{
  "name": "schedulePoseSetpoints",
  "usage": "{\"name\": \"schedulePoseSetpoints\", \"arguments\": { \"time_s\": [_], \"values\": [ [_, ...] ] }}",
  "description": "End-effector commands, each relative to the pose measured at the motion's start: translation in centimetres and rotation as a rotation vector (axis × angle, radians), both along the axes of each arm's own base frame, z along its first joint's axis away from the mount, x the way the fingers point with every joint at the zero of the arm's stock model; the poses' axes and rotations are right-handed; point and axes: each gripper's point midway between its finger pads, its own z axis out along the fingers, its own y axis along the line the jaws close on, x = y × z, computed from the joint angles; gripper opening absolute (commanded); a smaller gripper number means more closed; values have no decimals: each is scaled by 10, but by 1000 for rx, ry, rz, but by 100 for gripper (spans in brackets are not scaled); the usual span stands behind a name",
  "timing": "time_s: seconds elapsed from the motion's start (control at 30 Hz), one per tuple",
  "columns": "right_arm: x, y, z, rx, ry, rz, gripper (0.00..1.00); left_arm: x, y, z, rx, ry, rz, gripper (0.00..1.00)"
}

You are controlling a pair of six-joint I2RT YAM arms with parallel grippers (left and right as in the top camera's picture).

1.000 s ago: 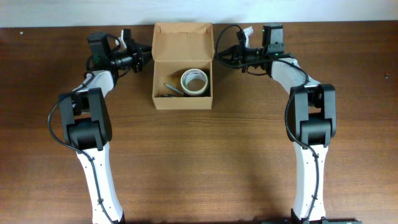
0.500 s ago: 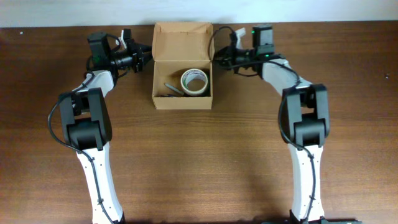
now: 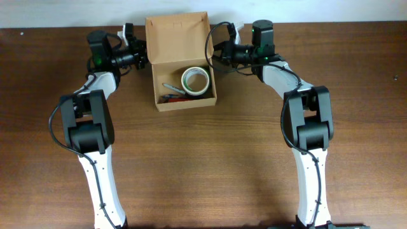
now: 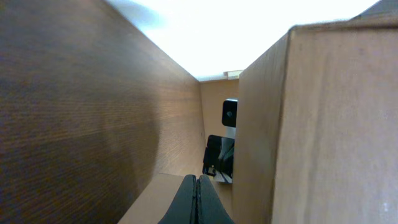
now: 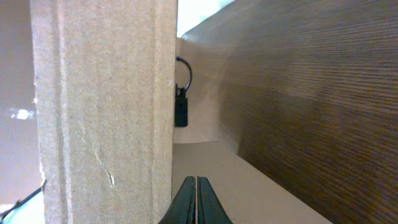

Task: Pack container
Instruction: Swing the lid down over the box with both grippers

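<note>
The container (image 3: 186,105), a tan cardboard box, stands at the table's far middle with its flap lid (image 3: 178,38) raised behind it. Inside lie a white tape roll (image 3: 195,80) and a few pens (image 3: 172,89). My left gripper (image 3: 145,55) is shut and empty, its tip at the lid's left edge. My right gripper (image 3: 214,56) is shut and empty at the lid's right edge. The left wrist view has the shut fingers (image 4: 197,200) beside the cardboard (image 4: 311,124). The right wrist view has the shut fingers (image 5: 196,203) beside the cardboard (image 5: 106,112).
The brown wooden table (image 3: 210,165) spreads out in front of the container. A pale wall runs along the table's far edge (image 3: 331,23), just behind both grippers. Each arm (image 3: 95,127) reaches up from the near edge.
My right gripper has moved left to the lid's right edge. The lid has come up higher, and the container has shifted a little left and turned slightly.
</note>
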Motion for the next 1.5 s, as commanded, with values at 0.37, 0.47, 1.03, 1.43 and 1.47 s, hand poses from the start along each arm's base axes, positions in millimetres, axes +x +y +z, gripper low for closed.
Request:
{"name": "schedulePoseSetpoints", "arguments": {
  "time_s": [0.37,0.47,1.03,1.43,1.47],
  "values": [
    [-4,-15,7,50,-37,61,4,1,-3,24,-5,-100,-68,2],
    [0,-21,8,50,-49,49,4,2,-3,24,-4,-101,-64,2],
    [-8,-20,37,143,-24,120,4,-8,-8,32,-28,-107,-127,2],
    [-8,-8,77,213,111,144,4,-3,-18,58,-41,-155,-140,2],
    [-8,-5,80,217,125,145,4,-1,-20,60,-41,-154,-131,2]
  ]
}}
